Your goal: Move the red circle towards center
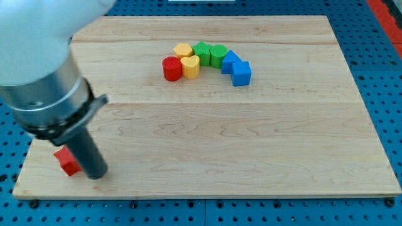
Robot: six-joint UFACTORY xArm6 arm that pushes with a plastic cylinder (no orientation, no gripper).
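far up and to the view's right of my tip (95, 175), which holds nothing beside a small red block (66, 161), the red circle (171, 68) touches a yellow block (190, 66); approach from above and push downward.

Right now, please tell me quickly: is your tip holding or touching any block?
My tip: no jaws, so it holds nothing; it stands beside the small red block at the view's bottom left, far from the red circle.
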